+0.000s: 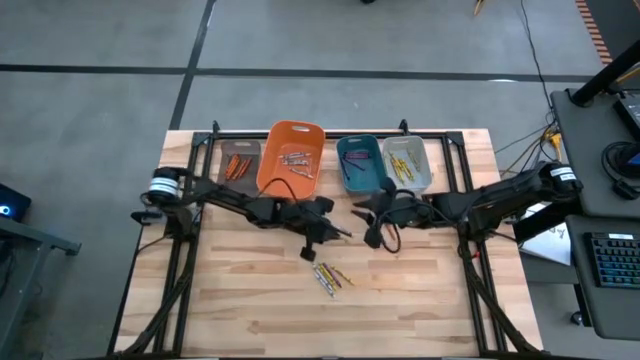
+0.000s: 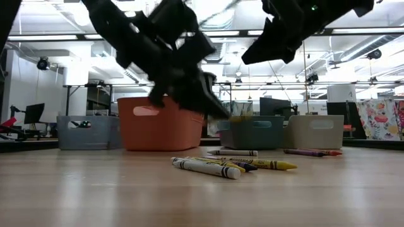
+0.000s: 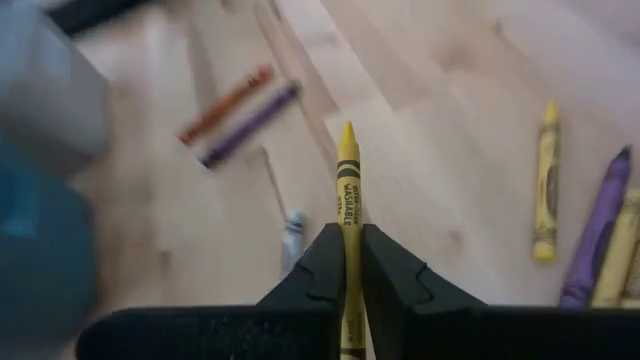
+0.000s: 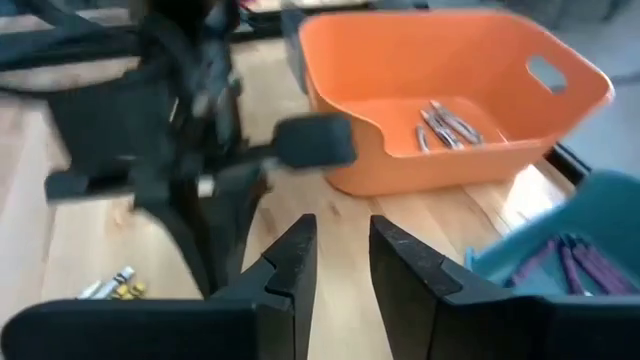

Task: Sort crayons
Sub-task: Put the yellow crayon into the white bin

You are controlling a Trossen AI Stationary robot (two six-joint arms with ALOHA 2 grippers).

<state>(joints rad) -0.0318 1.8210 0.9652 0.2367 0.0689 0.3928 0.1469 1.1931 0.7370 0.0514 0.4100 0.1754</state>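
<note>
- A yellow crayon [image 3: 347,215] is pinched between the two fingers of the left gripper [image 3: 349,262]; its pointed tip sticks out well past the fingertips, and its wrapped body runs back between them.
- The left gripper [image 1: 322,232] hangs above the wooden table [image 1: 420,300], just on the near side of the orange bin [image 1: 292,160].
- On the table, further from the orange bin than that gripper, lies a small loose heap of crayons [image 1: 330,276]: yellow, purple and a pale one, lying close together.
- In the left wrist view an orange crayon [image 3: 226,104] and a purple crayon [image 3: 250,124] lie side by side on the wood, apart from the heap.
- The orange bin holds a few greyish crayons [image 4: 447,125]; the teal bin [image 1: 358,162] beside it holds purple ones.
- The right gripper [image 4: 338,262] hovers empty, its fingers spread with a clear gap between them, near the teal bin and facing the orange bin.
</note>
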